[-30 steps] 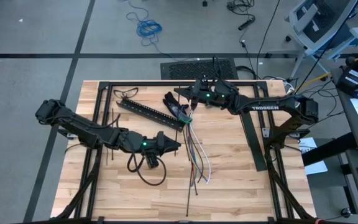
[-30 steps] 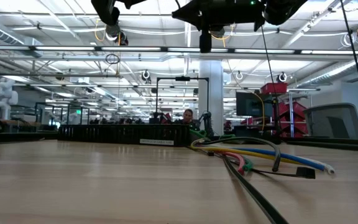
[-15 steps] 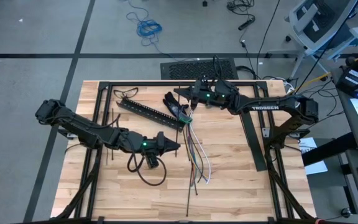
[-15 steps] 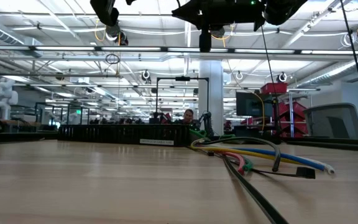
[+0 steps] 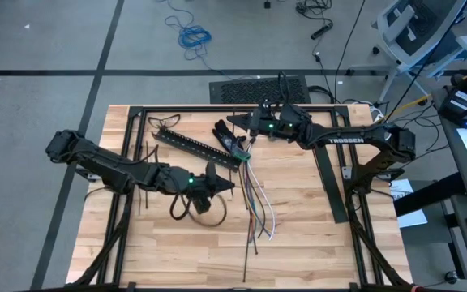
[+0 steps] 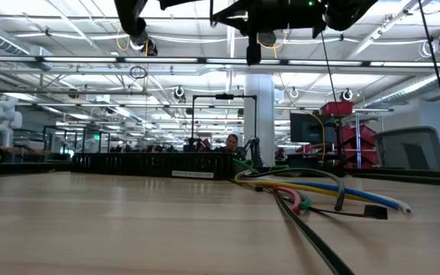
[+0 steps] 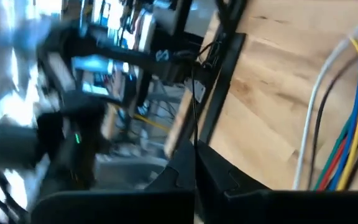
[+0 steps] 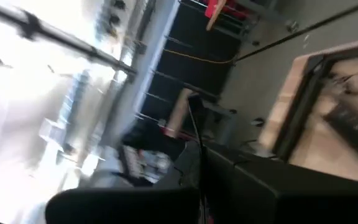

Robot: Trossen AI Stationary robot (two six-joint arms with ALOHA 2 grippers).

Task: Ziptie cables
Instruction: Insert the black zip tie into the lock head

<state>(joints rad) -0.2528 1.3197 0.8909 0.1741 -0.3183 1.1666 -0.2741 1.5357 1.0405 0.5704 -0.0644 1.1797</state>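
The cables (image 5: 254, 199), wires in white, red, green, orange and blue, lie fanned out on the wooden table's middle; they also show in the left wrist view (image 7: 347, 124). My left gripper (image 5: 232, 186) hangs above the table just left of them, shut on a thin dark ziptie (image 7: 194, 112). My right gripper (image 5: 235, 122) hovers near the far end of the cables, shut on the other end of the same thin dark ziptie (image 8: 194, 124). A long ziptie (image 5: 245, 251) lies flat along the cables toward the near edge. My left gripper pinches the thin strip (image 7: 194, 146) between its two shut fingers, which reach level from the table's left. The strip stands out past the fingertips, clear of the table. My right gripper pinches the same strip (image 8: 199, 158) between its shut fingers, reaching level from the table's right. The strip's free end (image 8: 191, 99) sticks out beyond the fingertips in the air.
A long black slotted rail (image 5: 193, 146) lies slantwise at the far left. Loose zipties (image 5: 146, 158) lie by the left frame bar. A dark flat bar (image 5: 331, 182) lies at the right. Bare wood spreads toward the near edge.
My left gripper has rolled about its own pointing line and edged a little toward the far edge; its fingers have come together. The black cable loop hanging under its wrist has swung with it. The cables on the table have stayed put.
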